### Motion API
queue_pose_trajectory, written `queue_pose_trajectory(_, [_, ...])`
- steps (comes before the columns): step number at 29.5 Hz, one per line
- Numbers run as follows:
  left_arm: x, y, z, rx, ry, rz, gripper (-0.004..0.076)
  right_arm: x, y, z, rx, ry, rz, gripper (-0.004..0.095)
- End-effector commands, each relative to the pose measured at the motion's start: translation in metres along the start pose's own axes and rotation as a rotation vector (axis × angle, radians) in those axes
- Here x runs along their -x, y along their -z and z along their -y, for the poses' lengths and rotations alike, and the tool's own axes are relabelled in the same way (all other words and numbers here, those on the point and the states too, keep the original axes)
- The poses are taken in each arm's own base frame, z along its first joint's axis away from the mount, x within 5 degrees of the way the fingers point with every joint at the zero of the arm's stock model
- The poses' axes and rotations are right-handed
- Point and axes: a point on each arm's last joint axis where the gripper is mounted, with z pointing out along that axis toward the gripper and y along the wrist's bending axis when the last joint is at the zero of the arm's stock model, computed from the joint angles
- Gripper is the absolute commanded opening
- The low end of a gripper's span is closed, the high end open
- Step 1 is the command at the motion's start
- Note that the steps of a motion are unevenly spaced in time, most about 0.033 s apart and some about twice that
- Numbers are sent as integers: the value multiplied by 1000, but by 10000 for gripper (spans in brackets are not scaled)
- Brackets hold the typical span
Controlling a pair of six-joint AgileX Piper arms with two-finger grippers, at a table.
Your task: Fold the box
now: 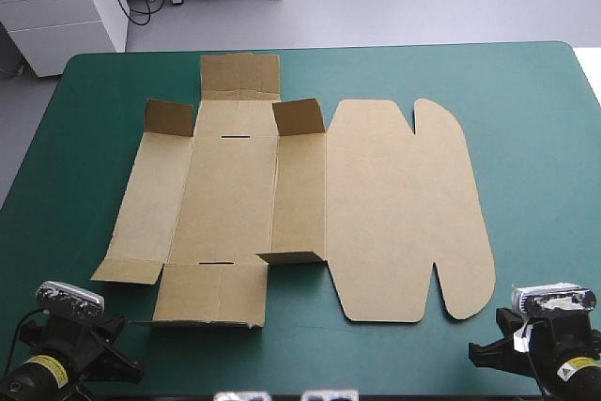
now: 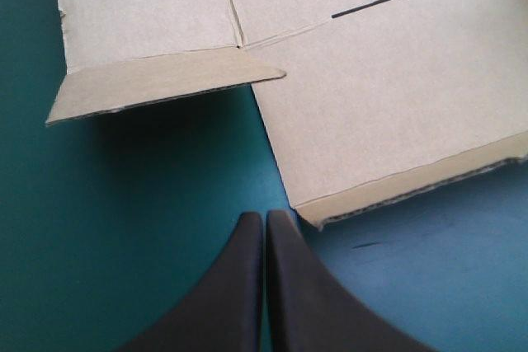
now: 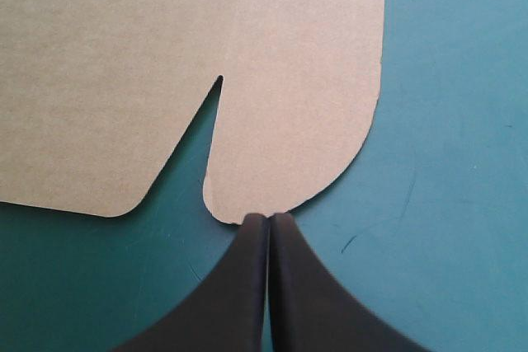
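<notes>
1. Table (image 1: 526,91): teal-green.
2. Box (image 1: 394,204): brown sheet mid-table, mostly flat, small corner flaps raised, lid flat on the right side.
3. Left gripper (image 2: 264,216): fingers pressed together, just short of Box's near edge.
4. Right gripper (image 3: 270,218): pressed together, tip at lid's rounded tab.
5. Labels (image 1: 45,371): yellow, on the arms, unreadable.

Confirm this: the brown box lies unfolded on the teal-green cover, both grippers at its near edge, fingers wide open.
Wrong on the fingers: the left gripper and the right gripper are both shut, fingers meeting in a pointed arch, as each wrist view shows. The rest holds: the box lies unfolded on the cover, grippers at its near edge.
</notes>
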Motion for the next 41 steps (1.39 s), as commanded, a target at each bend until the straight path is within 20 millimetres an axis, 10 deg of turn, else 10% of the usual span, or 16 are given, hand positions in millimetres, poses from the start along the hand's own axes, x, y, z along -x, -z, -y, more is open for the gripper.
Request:
queue_pose_trajectory(1, [10, 4, 0, -6, 2, 63, -8, 10, 4, -1, 3, -2, 68, -4])
queue_pose_trajectory(16, [22, 17, -2, -3, 48, 63, -8, 10, 4, -1, 1, -1, 67, -4])
queue_pose_trajectory(26, [100, 45, -2, 0, 108, 11, -8, 10, 4, -1, 1, -1, 67, -4])
queue_pose_trajectory(41, [222, -24, -1, 133, -12, -40, -8, 10, 4, -1, 1, -1, 67, -4])
